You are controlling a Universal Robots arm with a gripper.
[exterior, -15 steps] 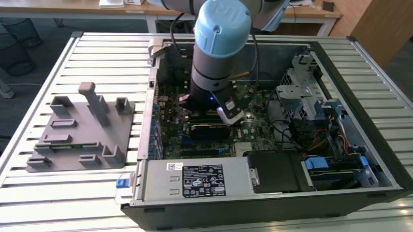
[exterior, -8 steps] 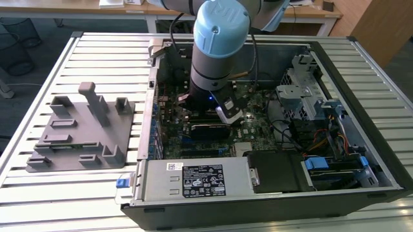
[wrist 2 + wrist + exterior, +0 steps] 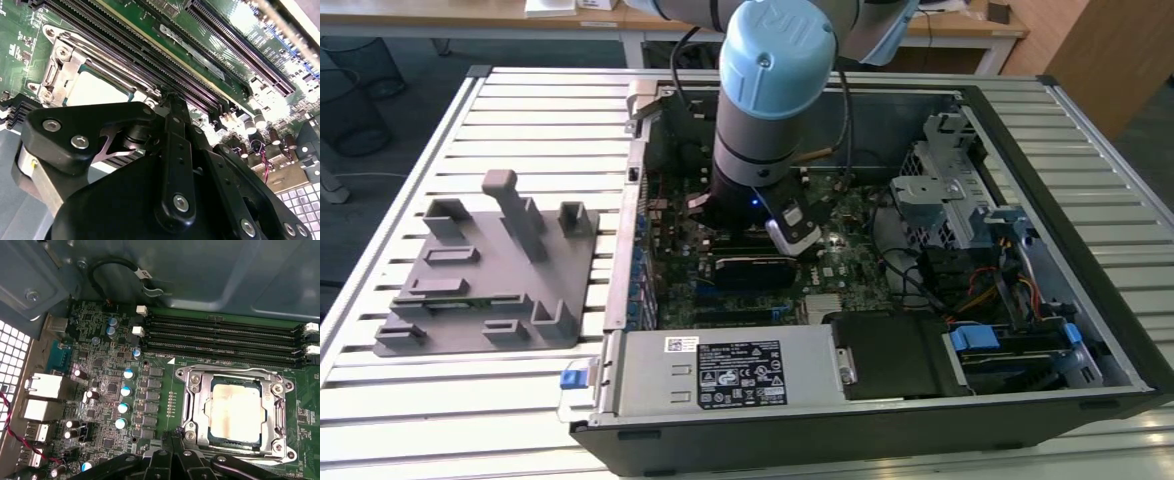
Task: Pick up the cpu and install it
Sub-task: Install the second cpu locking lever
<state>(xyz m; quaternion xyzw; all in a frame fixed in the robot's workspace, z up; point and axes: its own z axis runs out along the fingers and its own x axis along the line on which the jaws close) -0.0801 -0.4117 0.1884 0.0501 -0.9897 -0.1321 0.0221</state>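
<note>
- The cpu [image 3: 234, 412] is seen seated in the metal socket [image 3: 200, 405] on the motherboard [image 3: 100, 390], inside the open computer case [image 3: 1067, 330].
- It is judged light, stiff and fragile, best taken by its thin edges.
- The gripper [image 3: 172, 102] hangs just beside the socket; its fingers are closed on nothing.
- Memory slots [image 3: 225, 335] and capacitors [image 3: 123, 407] crowd nearby; the grey tray [image 3: 494, 270] rests on the surface [image 3: 400, 400].

- Before me lies an open computer case [image 3: 1067, 120] on a slatted metal table [image 3: 454, 400].
- A grey plastic tray [image 3: 494, 270] with upright posts sits at the exterior view's left, beside the case.
- I see a green motherboard [image 3: 100, 390] with black memory slots [image 3: 225, 337] and a metal socket frame [image 3: 192, 405].
</note>
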